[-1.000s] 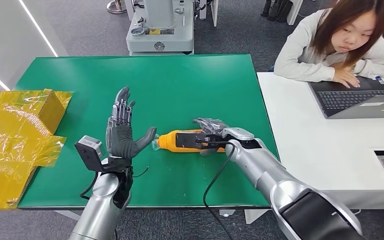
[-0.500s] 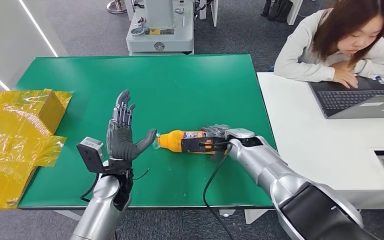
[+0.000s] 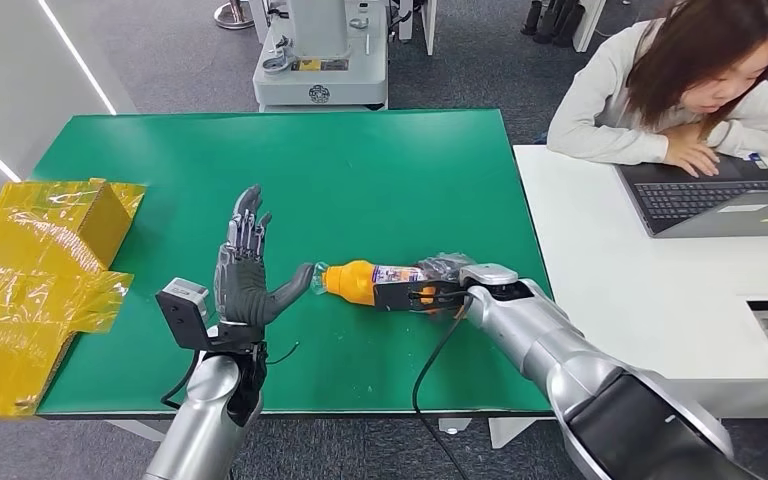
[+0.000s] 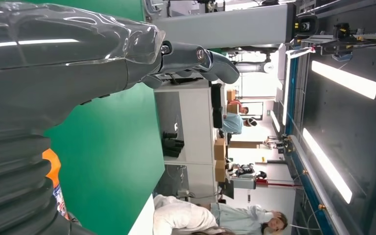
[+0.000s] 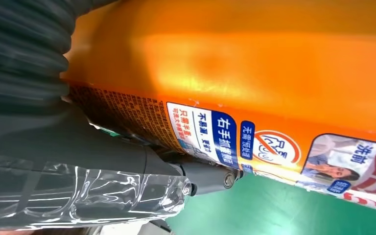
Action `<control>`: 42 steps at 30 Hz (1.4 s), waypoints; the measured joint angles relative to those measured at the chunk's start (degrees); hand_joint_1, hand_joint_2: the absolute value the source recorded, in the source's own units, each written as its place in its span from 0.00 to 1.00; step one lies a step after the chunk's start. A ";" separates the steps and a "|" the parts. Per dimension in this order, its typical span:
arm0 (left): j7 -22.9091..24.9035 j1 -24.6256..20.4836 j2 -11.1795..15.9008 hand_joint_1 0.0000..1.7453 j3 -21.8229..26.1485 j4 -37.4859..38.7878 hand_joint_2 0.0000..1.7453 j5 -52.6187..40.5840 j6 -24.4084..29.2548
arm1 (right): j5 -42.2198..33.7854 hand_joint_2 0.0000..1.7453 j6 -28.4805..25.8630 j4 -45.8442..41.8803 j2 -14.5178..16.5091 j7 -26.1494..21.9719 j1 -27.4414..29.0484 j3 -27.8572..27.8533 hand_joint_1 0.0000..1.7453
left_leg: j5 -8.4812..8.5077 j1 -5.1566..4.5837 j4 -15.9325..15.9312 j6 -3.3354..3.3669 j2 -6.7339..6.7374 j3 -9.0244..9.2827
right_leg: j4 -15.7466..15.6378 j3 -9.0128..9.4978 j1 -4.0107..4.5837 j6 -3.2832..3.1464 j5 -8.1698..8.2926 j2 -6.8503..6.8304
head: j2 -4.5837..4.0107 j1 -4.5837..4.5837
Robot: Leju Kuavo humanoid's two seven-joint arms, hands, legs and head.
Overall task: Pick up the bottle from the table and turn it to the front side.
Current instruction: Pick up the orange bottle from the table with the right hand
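Orange plastic, glossy and rounded, makes up the bottle (image 3: 372,280), which lies on its side on the green matte bench (image 3: 360,170) with its clear cap end pointing toward the left hand (image 3: 247,278). The right hand (image 3: 442,272) is wrapped around the bottle's base end, fingers curled over the printed label, holding it low over the bench. From the head view the label is a pale band beside those fingers; the right wrist view brings it close, showing the bottle's (image 5: 254,73) smooth orange wall, blue and white label panels with Chinese print, and the hand's (image 5: 68,166) ribbed grey cover and fingers pressed against it. The left hand stands upright just beside the cap, palm facing the bottle, fingers straight and spread, thumb reaching toward the cap, gripping nothing. The left wrist view shows that hand's (image 4: 78,63) shiny grey shell and dark fingertips. Well to the left hand's outer side sits a crinkled yellow film-covered box (image 3: 40,270).
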 joint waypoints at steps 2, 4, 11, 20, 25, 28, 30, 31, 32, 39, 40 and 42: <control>0.02 0.16 0.00 0.00 0.01 -0.01 1.00 -0.01 0.00 | -0.15 1.00 -1.90 -0.02 -0.16 -0.45 0.42 0.17 1.00 | 0.00 0.00 0.00 0.00 0.01 0.01 | 0.00 0.01 0.00 -0.01 0.02 0.00 | 0.00 -0.01; 0.05 0.36 0.01 0.00 0.02 -0.02 1.00 -0.07 -0.01 | -0.91 1.00 -4.68 -0.07 -0.43 -1.36 1.04 0.25 1.00 | 0.00 0.00 0.00 0.00 0.02 0.03 | 0.00 0.03 0.00 -0.03 0.04 0.01 | 0.00 -0.01; -0.48 2.24 0.67 0.00 0.62 -0.66 1.00 -0.98 1.15 | -15.20 1.00 -16.15 -4.21 -2.19 -16.52 7.52 -4.80 1.00 | 0.00 0.01 0.00 0.00 0.01 0.08 | -0.02 0.09 0.01 -0.03 0.04 0.00 | 0.00 0.00; -0.58 2.50 4.03 0.00 5.28 -0.64 1.00 -2.41 1.31 | -24.69 1.00 -23.72 -29.12 -4.37 -21.57 25.11 -18.27 1.00 | 0.00 0.01 -0.05 0.00 -0.04 -0.13 | 0.00 -0.11 0.02 -0.02 0.01 -0.05 | 0.00 0.00; 0.02 2.50 5.01 0.00 6.68 -0.47 1.00 -2.34 -0.66 | -24.53 1.00 -25.40 -38.73 -4.39 -21.86 30.32 -22.28 1.00 | 0.00 0.01 -0.05 0.00 -0.05 -0.23 | -0.01 -0.21 0.02 -0.01 0.00 -0.05 | 0.00 -0.02; 0.02 2.50 5.02 0.00 6.69 -0.47 1.00 -2.33 -0.69 | -24.52 1.00 -25.41 -38.81 -4.39 -21.87 30.36 -22.31 1.00 | 0.00 0.01 -0.05 0.00 -0.05 -0.23 | -0.01 -0.21 0.01 -0.01 0.00 -0.05 | 0.00 -0.01; 0.18 2.50 5.22 0.00 7.04 -0.31 1.00 -2.08 -1.84 | -24.07 1.00 -25.77 -41.34 -4.39 -22.19 31.64 -23.43 1.00 | 0.00 0.01 -0.05 0.00 -0.05 -0.24 | -0.01 -0.21 0.01 -0.01 0.00 -0.05 | 0.00 -0.01; 0.35 2.41 5.33 0.00 7.23 -0.05 1.00 -1.87 -3.68 | -23.36 1.00 -26.03 -43.04 -4.26 -22.84 32.41 -24.24 1.00 | 0.00 0.01 -0.05 0.00 -0.03 -0.24 | -0.01 -0.22 0.01 -0.02 0.01 -0.04 | 0.00 -0.01; 0.97 1.70 5.31 0.00 7.33 0.39 1.00 -1.25 -7.14 | -22.51 1.00 -26.28 -44.31 -3.54 -23.97 32.31 -24.99 1.00 | 0.04 0.01 -0.04 -0.03 -0.02 -0.27 | 0.00 -0.24 0.01 -0.02 0.04 -0.03 | 0.00 -0.01; 6.32 -6.16 4.06 0.00 6.28 2.71 1.00 6.35 -20.27 | -21.57 1.00 -25.05 -41.06 2.30 -25.90 23.28 -23.11 1.00 | 0.25 0.03 -0.04 -0.11 -0.02 -0.33 | 0.05 -0.34 0.02 -0.04 0.22 -0.01 | 0.00 -0.02; 6.74 -7.05 3.95 0.00 6.12 2.92 1.00 7.37 -21.02 | -21.39 1.00 -24.83 -40.43 2.92 -25.56 22.39 -22.42 1.00 | 0.25 0.03 -0.04 -0.10 -0.02 -0.33 | 0.06 -0.35 0.02 -0.05 0.22 0.00 | 0.00 -0.01; 7.56 -8.66 3.76 0.00 5.80 3.18 1.00 9.30 -22.35 | -20.83 1.00 -24.72 -39.03 4.07 -24.89 20.75 -20.89 1.00 | 0.25 0.03 -0.04 -0.11 -0.02 -0.34 | 0.06 -0.36 0.02 -0.05 0.22 0.00 | 0.00 -0.01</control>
